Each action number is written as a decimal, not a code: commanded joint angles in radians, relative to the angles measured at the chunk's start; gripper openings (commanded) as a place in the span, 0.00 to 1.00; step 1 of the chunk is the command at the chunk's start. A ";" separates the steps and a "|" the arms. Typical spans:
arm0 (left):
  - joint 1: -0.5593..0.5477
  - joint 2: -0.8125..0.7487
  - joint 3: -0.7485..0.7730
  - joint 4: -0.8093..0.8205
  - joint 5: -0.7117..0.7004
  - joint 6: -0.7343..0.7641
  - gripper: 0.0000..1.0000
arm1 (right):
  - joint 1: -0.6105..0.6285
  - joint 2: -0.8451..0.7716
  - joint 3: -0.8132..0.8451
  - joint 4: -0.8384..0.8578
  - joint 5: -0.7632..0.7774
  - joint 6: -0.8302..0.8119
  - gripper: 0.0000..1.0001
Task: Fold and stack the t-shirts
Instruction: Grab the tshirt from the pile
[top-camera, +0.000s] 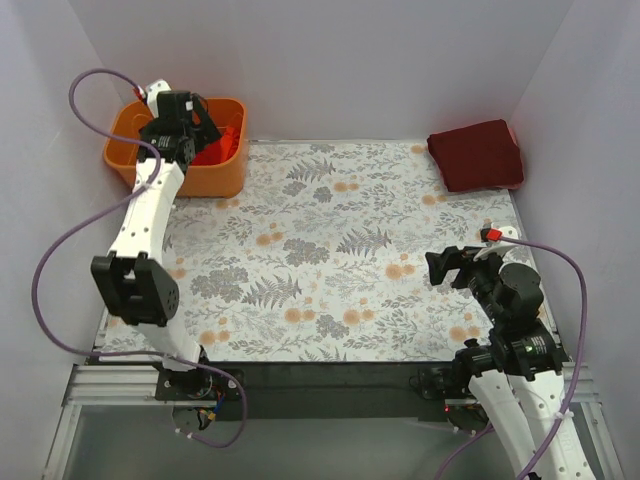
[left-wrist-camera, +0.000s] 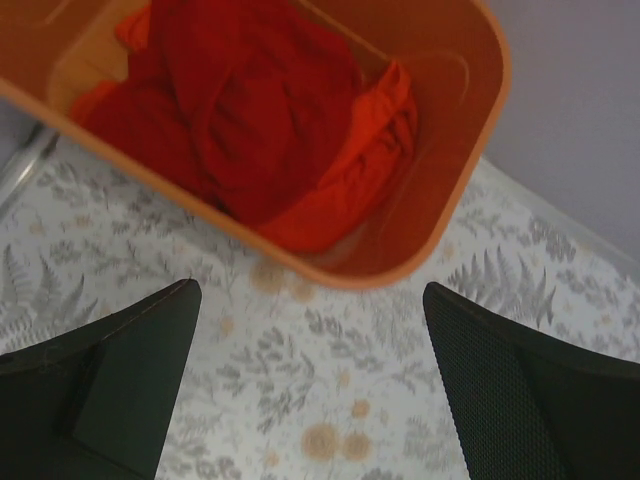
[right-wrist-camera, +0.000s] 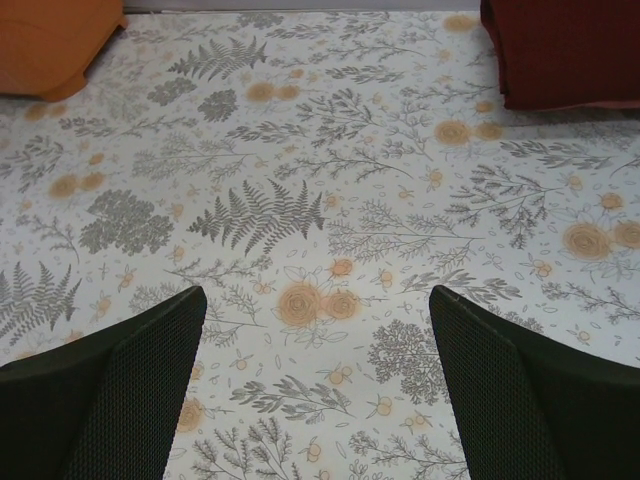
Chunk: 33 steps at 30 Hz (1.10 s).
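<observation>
Several crumpled red and orange-red cloth t-shirts (left-wrist-camera: 250, 110) lie heaped in the rigid orange plastic tub (left-wrist-camera: 455, 150) at the far left corner of the fern-patterned table (top-camera: 330, 250). I see my left gripper (left-wrist-camera: 310, 290) hanging by the tub's rim, fingers spread wide and holding nothing, the heap just beyond its tips. My right gripper (right-wrist-camera: 315, 292) is likewise spread over bare table, well apart from the folded dark maroon cloth t-shirt (top-camera: 477, 155) at the far right corner.

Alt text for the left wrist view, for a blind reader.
An orange plastic tub holding crumpled red and orange-red t-shirts sits on a floral tablecloth. The left gripper, open and empty, shows its two black fingers along the bottom edge.
</observation>
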 joint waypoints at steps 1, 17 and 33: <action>0.045 0.207 0.235 -0.004 -0.114 0.045 0.93 | 0.012 0.007 -0.015 0.071 -0.073 0.007 0.98; 0.193 0.718 0.481 0.276 -0.190 0.071 0.90 | 0.017 0.082 -0.047 0.056 -0.160 0.032 0.98; 0.204 0.625 0.521 0.462 -0.118 0.114 0.00 | 0.017 0.129 -0.038 0.044 -0.182 0.041 0.98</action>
